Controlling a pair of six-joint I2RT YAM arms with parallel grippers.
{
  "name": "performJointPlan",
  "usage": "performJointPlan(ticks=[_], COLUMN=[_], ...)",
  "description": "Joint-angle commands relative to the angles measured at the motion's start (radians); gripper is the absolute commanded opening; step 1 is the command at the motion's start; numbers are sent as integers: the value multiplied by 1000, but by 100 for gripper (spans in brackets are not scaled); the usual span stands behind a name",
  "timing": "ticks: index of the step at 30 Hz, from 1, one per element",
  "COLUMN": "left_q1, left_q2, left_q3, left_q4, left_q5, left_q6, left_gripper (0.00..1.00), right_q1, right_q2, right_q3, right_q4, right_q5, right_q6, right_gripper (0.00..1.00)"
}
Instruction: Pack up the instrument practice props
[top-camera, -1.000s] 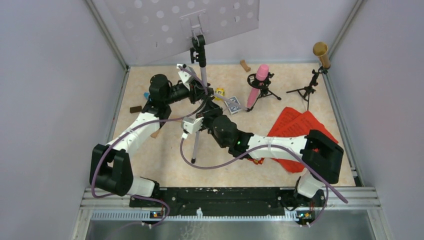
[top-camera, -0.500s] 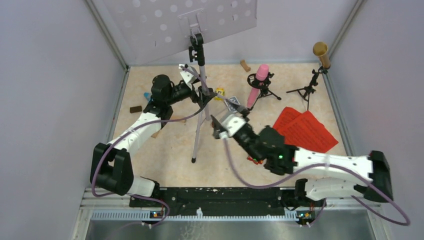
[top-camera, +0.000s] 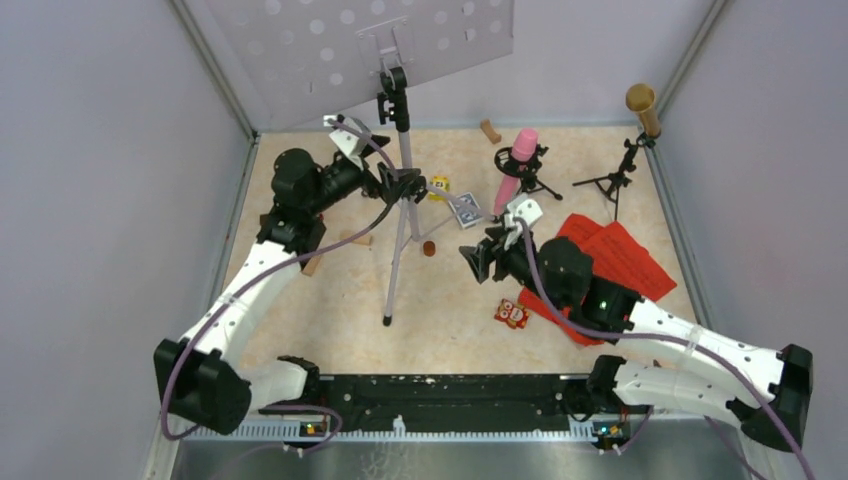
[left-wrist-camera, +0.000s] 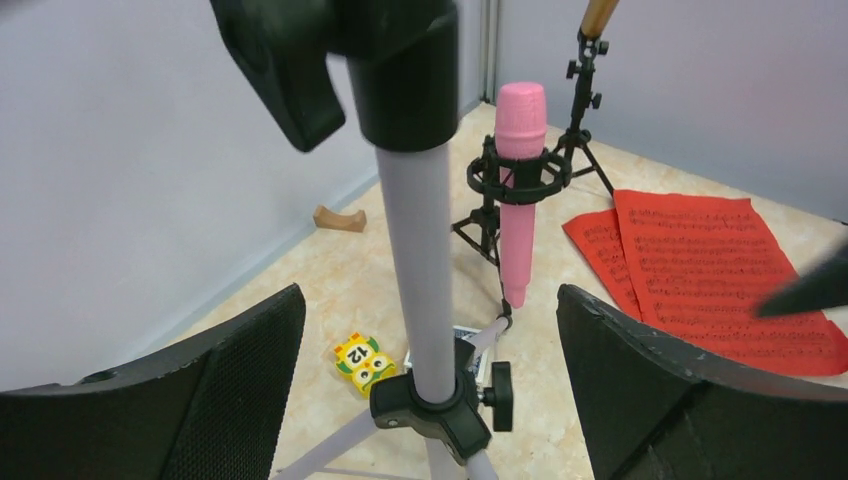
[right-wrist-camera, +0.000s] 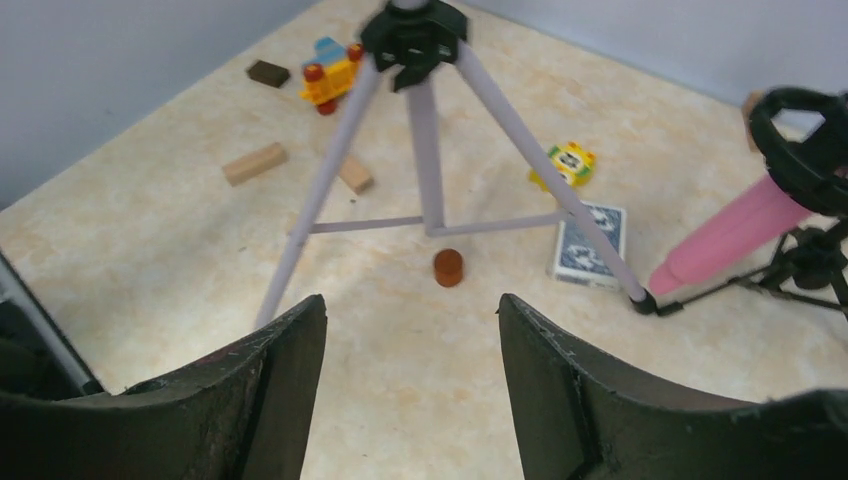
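My left fingers (left-wrist-camera: 235, 385) stand wide apart around the silver tripod pole (left-wrist-camera: 418, 250), clear of it; my right fingers (right-wrist-camera: 250, 400) gape empty nearby. Only the overhead view shows its grey hole-punched tray (top-camera: 300, 50).

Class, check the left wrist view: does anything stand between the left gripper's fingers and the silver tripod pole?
Nothing visible does. The left gripper is open, and the silver tripod pole rises in the gap between its fingers, apart from both, with clear space on either side of it.

A blue card deck (right-wrist-camera: 590, 245) lies near a yellow toy (right-wrist-camera: 566, 163) and brown disc (right-wrist-camera: 448, 267).
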Motion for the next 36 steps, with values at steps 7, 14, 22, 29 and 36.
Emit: performJointPlan(ticks=[7, 14, 22, 29, 36], left_q1=[-4, -6, -6, -15, -24], left_q2=[-373, -402, -270, -198, -115], left_q3=[-263, -418, -424, -431, -421], left_q4=[-163, -155, -56, 24, 19], left_q5=[-49, -103, -66, -2, 54], left_q6=[-74, -61, -83, -104, -104], left_gripper=[99, 98, 86, 76, 41], right_q1=[-368, -449, -489, -489, -487], right_q2=[257, 450, 622, 730, 739], right_q3=[179, 249, 313, 370, 287], right_q4=[39, 252, 348, 349, 556], right_q5=[-596, -699, -770, -816, -734], right_q6=[-93, -172, -335, -369, -340], right_gripper=[64, 64, 62, 59, 33])
